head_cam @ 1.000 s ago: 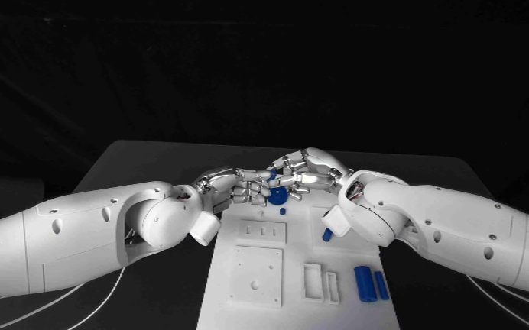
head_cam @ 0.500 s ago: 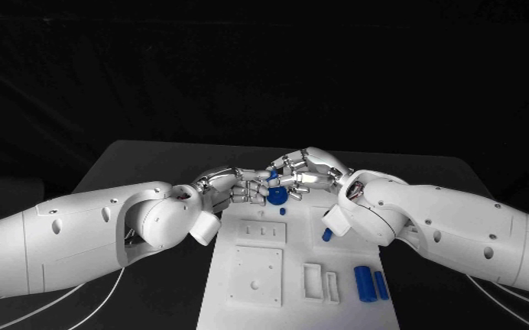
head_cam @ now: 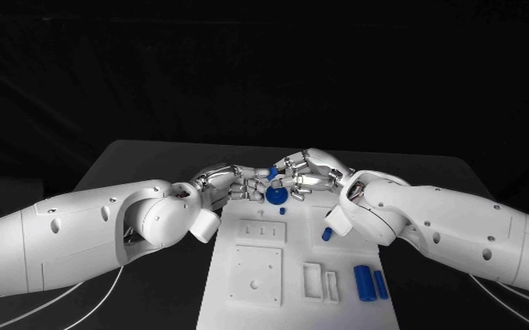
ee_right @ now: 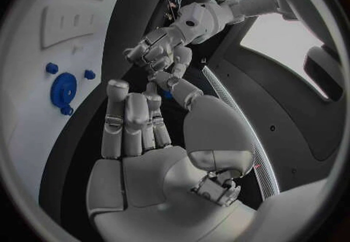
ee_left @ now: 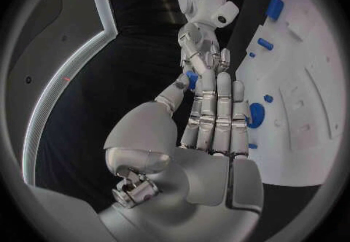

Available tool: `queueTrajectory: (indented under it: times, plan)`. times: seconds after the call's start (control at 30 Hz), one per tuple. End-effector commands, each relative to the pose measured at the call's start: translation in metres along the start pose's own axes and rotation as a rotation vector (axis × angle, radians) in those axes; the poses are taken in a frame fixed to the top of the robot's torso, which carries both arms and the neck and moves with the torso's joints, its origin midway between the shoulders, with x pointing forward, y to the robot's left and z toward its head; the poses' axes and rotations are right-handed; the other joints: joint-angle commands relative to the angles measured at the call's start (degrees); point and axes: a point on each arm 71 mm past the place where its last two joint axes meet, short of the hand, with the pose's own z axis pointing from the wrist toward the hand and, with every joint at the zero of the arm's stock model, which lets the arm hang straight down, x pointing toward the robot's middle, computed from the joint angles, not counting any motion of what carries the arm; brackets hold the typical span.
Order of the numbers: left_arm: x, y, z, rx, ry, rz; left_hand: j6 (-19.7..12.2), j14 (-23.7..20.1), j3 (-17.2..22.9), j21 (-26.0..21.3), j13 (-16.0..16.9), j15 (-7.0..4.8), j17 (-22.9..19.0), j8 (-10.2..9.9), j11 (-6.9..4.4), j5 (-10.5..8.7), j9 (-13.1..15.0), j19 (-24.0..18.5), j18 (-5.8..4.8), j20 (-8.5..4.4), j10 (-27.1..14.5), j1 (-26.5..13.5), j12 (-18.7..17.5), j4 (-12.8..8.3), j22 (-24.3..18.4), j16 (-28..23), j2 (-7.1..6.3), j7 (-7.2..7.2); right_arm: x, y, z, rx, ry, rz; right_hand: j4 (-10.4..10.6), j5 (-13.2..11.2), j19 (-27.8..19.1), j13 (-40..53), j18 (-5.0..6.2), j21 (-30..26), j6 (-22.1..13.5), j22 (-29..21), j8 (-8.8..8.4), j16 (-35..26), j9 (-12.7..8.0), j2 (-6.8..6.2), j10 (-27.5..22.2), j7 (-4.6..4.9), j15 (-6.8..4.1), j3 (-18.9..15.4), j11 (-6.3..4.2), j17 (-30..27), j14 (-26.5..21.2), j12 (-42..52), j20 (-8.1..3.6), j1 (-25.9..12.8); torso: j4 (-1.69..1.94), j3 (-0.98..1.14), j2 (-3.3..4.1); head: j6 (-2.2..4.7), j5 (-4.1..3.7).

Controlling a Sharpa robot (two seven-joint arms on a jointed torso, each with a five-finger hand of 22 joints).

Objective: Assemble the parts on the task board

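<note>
We see the flat white rectangular task board (head_cam: 256, 276) lying lengthwise on the black table. A round blue disc-shaped part (head_cam: 277, 195) sits near its far edge, a small blue peg (head_cam: 283, 211) just beside it; two blue cylinders (head_cam: 371, 283) lie near its right edge.

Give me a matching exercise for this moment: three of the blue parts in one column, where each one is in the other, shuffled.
Things:
1. round blue part
2. two long blue parts
3. small blue part

Places:
A. side by side on the near right of the task board
B. where the fingertips of the left hand and right hand meet
C. on the board's far end, under the hands

Pairs: 1-C, 2-A, 3-B
</note>
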Motion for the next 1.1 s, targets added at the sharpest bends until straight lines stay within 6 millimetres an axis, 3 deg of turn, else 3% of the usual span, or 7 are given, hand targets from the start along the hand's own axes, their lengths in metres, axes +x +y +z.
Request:
queueTrajectory:
  times: [0.03, 0.27, 0.5, 0.63, 0.93, 1.1]
  plan:
    - [0.001, -0.002, 0.001, 0.019, -0.005, 0.035, 1.02, 0.62, 0.81, 0.65, 0.17, -0.06, -0.04, 0.65, -0.13, 2.18, 1.61, 0.47, -0.43, -0.29, 0.65, -0.45, 0.54, -0.02, 1.28, 0.64, -0.09, -0.48, 0.001, 0.000, 0.000, 0.001, 0.012, -0.053, -0.01, 0.20, 0.16, 0.08, 1.16, 0.24, 0.82, 1.17, -0.33, -0.25, -0.06, 0.63, -0.24, 0.22, -0.04, -0.45, -0.07, 0.00, -0.39, 0.39, -0.40, 0.05, 0.02, -0.01, 0.05, 0.05, -0.12]
    - [0.001, -0.002, 0.001, 0.016, -0.012, 0.046, 0.49, 0.51, 2.31, 1.29, 0.47, -0.16, -0.48, 1.07, -0.25, 5.22, 5.45, 0.30, -0.43, -0.40, 0.44, -1.91, 1.44, -0.10, 1.31, 1.46, -0.25, -0.59, 0.003, 0.001, 0.001, -0.002, 0.018, -0.058, -0.01, 0.21, 0.16, 0.08, 1.16, 0.24, 0.86, 1.17, -0.32, -0.26, -0.05, 0.63, -0.24, 0.20, -0.05, -0.40, -0.09, -0.01, -0.40, 0.39, -0.41, 0.12, 0.08, -0.01, 0.05, -0.04, -0.05]
    - [-0.003, -0.001, 0.000, 0.005, -0.048, 0.074, 0.39, 0.51, 2.66, 1.53, 0.56, -0.19, -0.57, 1.03, -0.27, 5.92, 6.28, 0.30, -0.43, -0.43, 0.42, -2.14, 1.67, -0.09, 1.33, 1.70, -0.41, -0.61, 0.000, 0.000, 0.000, -0.001, -0.005, -0.054, 0.09, 0.25, 0.16, 0.06, 1.16, 0.25, 0.76, 1.17, -0.41, -0.34, -0.06, 0.44, -0.26, 0.23, -0.04, -0.50, -0.06, -0.06, -0.44, 0.37, -0.36, -0.13, 0.01, 0.00, 0.01, -0.05, 0.05]
    - [-0.007, 0.000, -0.001, -0.009, -0.080, 0.106, 0.53, 0.59, 3.28, 1.99, 0.75, -0.29, -0.70, 0.94, -0.40, 8.20, 7.63, 0.31, -0.43, -0.54, 0.50, -2.60, 2.15, -0.13, 1.33, 2.16, -0.91, -0.72, -0.006, -0.003, -0.001, 0.009, -0.033, -0.057, 0.15, 0.92, -0.12, -0.07, 1.16, 0.08, -0.16, 1.10, -1.01, -1.12, -0.26, 0.04, -0.57, 0.57, 0.25, -0.93, 0.25, -0.60, -1.02, 0.12, -0.22, -0.93, 0.02, 0.01, 0.02, -0.05, 0.05]
    - [-0.021, 0.002, -0.001, -0.061, -0.154, 0.215, 2.13, 1.84, 4.74, 3.71, 1.17, -0.95, -1.17, 0.54, -1.16, 17.50, 10.45, 1.05, -0.43, -1.18, 1.88, -3.88, 3.54, -0.17, 1.36, 3.35, -3.56, -1.38, -0.025, -0.012, -0.006, 0.024, -0.108, -0.079, 0.04, 2.25, -2.90, -0.75, 1.14, -1.89, -4.74, 0.69, -3.60, -3.09, -1.24, -0.98, -3.54, 2.37, 1.95, -2.48, 1.99, -1.32, -3.45, -1.55, 1.02, -1.78, 0.02, 0.02, -0.02, -0.05, 0.10]
    - [-0.030, 0.002, 0.000, -0.097, -0.187, 0.280, 2.94, 2.71, 5.07, 4.97, 1.35, -1.44, -1.35, 0.20, -1.56, 20.00, 11.48, 1.81, -0.43, -1.78, 2.66, -4.39, 4.10, -0.15, 1.40, 3.93, -4.37, -1.67, -0.046, -0.014, -0.007, 0.036, -0.164, -0.084, 0.04, 2.54, -5.28, -1.66, 1.01, -3.95, -5.99, 0.25, -4.17, -5.28, -1.42, -1.17, -5.43, 3.04, 2.63, -3.01, 2.67, -2.60, -5.58, -2.84, 2.37, -1.62, -0.03, 0.06, -0.06, -0.08, 0.08]
